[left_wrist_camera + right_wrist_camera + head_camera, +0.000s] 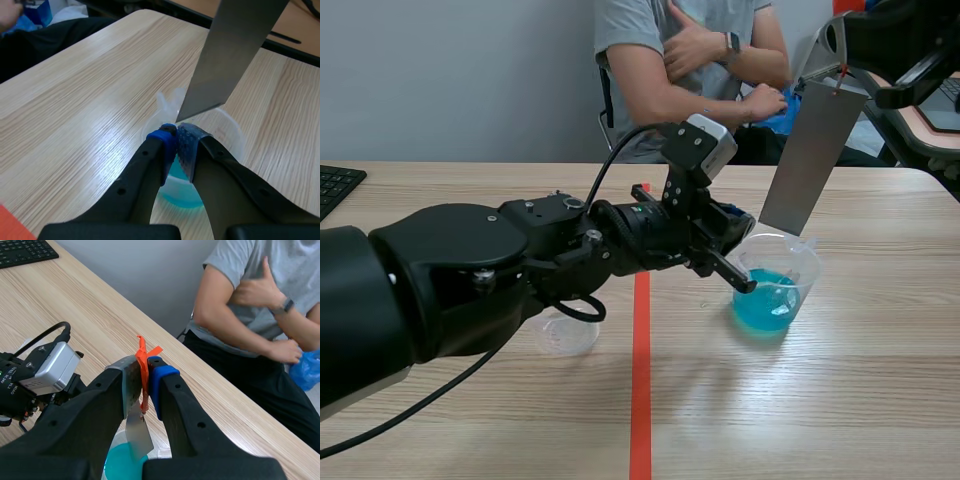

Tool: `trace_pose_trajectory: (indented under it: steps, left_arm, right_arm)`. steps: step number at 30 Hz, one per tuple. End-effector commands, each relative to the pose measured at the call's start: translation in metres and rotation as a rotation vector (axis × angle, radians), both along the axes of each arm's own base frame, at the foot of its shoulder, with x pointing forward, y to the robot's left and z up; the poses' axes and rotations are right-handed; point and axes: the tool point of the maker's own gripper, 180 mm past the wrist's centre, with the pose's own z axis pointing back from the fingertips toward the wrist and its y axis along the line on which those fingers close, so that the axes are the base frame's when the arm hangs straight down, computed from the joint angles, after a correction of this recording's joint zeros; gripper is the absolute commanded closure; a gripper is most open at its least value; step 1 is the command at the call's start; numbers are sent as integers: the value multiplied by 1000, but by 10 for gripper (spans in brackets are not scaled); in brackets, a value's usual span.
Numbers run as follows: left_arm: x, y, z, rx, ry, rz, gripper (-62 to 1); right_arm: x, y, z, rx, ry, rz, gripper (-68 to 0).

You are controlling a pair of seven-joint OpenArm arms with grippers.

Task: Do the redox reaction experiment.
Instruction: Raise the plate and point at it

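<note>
Closed by the cup's rim, toward the surface's right edge: left tool; right tool clamps metal strip above.

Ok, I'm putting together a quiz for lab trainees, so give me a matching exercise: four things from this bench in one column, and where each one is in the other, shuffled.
Things:
1. metal strip
2. cup of blue liquid
3. clear beaker
4. keyboard

Places:
A. at the far left edge of the table
B. on the table by the closed jaws of the left arm
C. on the table beside the left arm, left of the red tape line
D. held in the air by the jaws of the right arm, above the blue liquid

Pairs: 1-D, 2-B, 3-C, 4-A.
</note>
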Motion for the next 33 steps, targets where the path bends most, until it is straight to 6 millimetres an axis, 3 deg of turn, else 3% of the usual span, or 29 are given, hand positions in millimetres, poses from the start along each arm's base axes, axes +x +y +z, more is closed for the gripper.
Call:
trace_pose_trajectory:
  steps: [1, 24, 29, 33]
  left_arm:
    - [8, -1, 13, -22, -31, 7, -42]
    - [10, 3, 12, -24, -33, 14, -42]
    - [14, 26, 14, -10, -42, 41, -42]
    - [14, 69, 18, -6, -58, 102, -42]
  right_arm:
    - [2, -3, 12, -3, -35, -5, -15]
    - [2, -3, 12, -3, -35, -5, -15]
    - [2, -3, 12, -2, -35, -5, -15]
    - [2, -3, 12, -3, -35, -5, -15]
